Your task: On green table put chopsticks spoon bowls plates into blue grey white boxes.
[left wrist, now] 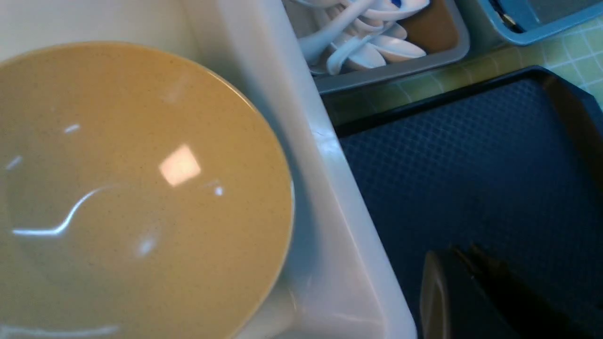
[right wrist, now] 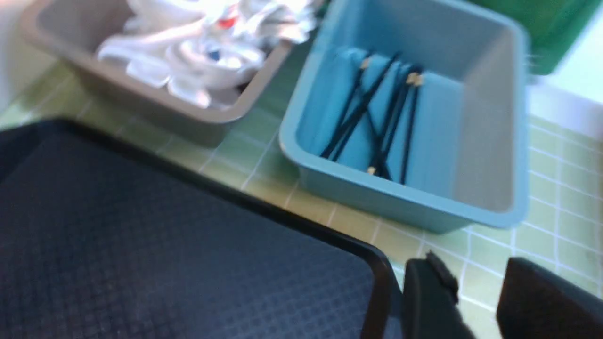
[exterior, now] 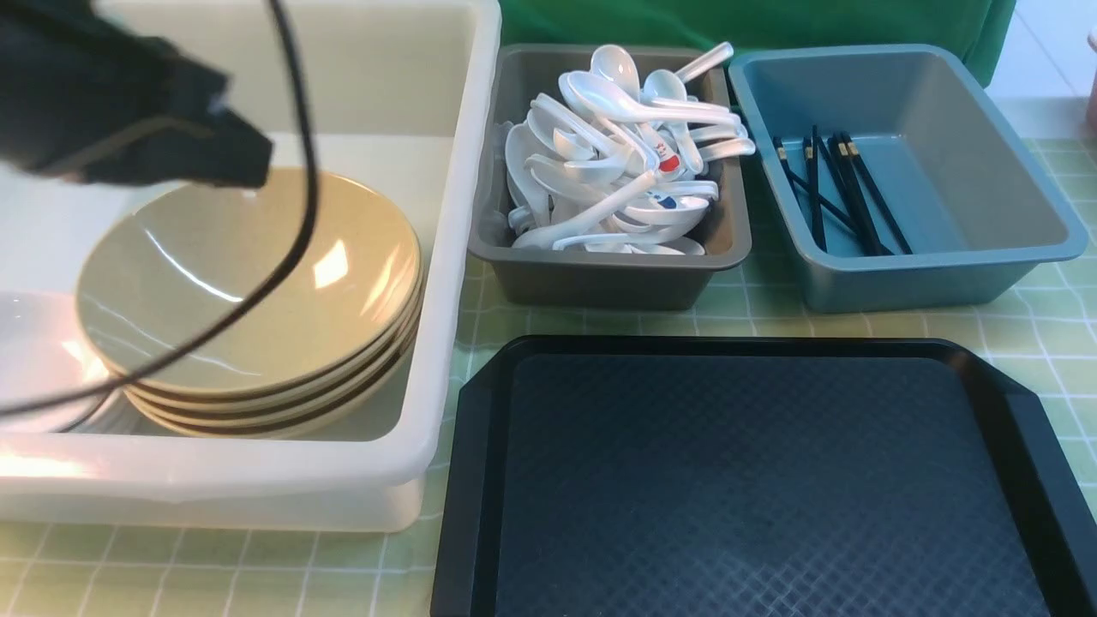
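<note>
Holding: white box [exterior: 454, 257] bowls [exterior: 248, 283] | grey box [exterior: 600, 278] spoons [exterior: 617, 154] | blue box [exterior: 943, 274] chopsticks [exterior: 836, 193]

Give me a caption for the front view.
Tan bowls stacked in the white box, spoons and chopsticks sorted, black tray bare.

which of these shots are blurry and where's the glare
Front view: sharp; glare on the top bowl and the white box front rim. Left wrist view: soft focus, a square glint on the bowl. Right wrist view: motion blur smears the spoons and chopsticks.
</note>
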Available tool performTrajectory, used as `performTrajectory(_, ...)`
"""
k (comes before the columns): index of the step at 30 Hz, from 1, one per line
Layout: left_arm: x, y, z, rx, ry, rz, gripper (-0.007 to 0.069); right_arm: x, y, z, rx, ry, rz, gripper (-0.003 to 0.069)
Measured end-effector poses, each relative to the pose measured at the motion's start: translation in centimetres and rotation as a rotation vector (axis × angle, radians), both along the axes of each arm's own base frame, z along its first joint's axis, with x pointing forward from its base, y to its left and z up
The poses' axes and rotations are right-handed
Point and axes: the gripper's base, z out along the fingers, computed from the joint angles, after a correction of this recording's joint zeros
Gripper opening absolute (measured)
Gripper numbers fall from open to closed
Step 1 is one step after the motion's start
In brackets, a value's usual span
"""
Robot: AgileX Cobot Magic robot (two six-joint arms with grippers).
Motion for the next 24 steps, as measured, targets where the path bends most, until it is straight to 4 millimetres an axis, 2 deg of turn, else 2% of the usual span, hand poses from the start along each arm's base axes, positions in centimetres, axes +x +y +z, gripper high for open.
performTrajectory(1,-1.5,0.1,0.5,-0.004,-0.031,-0.004,-0.0002,-1.2,0.0,-0.7,0.013,-0.032,-0.004,0.0168)
performTrajectory(2,-4.2,0.3,0.7,-0.004,-0.066,-0.011,-0.0002,-3.3,0.0,-2.0,0.039,-0.092,-0.007,0.0102)
performTrajectory(3,-5.6,0.4,0.6,-0.001,-0.085,-0.014,-0.0002,-4.5,0.0,-3.0,0.05,-0.126,-0.007,0.0069)
performTrajectory(4,-6.2,0.4,0.5,-0.001,-0.093,-0.014,-0.0002,-4.5,0.0,-3.0,0.051,-0.128,-0.008,0.0064)
performTrajectory(6,-10.5,1.0,-0.8,0.001,-0.152,-0.002,-0.0002,-6.4,-0.1,-5.0,0.055,-0.193,-0.001,0.0029)
performTrajectory(7,-11.8,1.2,-1.6,-0.001,-0.176,0.009,-0.0002,-6.7,0.0,-5.6,0.061,-0.222,0.007,0.0025)
performTrajectory(9,-12.6,1.3,-2.9,-0.008,-0.196,0.025,-0.0002,-7.0,-0.1,-6.0,0.066,-0.255,0.013,0.0025)
performTrajectory(11,-14.1,1.6,-5.2,-0.029,-0.256,0.065,-0.0002,-7.2,-0.1,-6.7,0.078,-0.318,0.016,0.0025)
performTrajectory(14,-15.3,1.8,-7.2,-0.07,-0.339,0.102,-0.0002,-7.4,-0.2,-6.6,0.098,-0.372,0.009,0.0025)
performTrajectory(19,-16.5,1.9,-8.2,-0.146,-0.45,0.132,-0.0002,-7.5,-0.2,-6.3,0.104,-0.404,0.004,0.0025)
performTrajectory(24,-16.9,1.9,-9.1,-0.156,-0.453,0.132,-0.0002,-7.5,-0.2,-6.4,0.103,-0.4,0.005,0.0025)
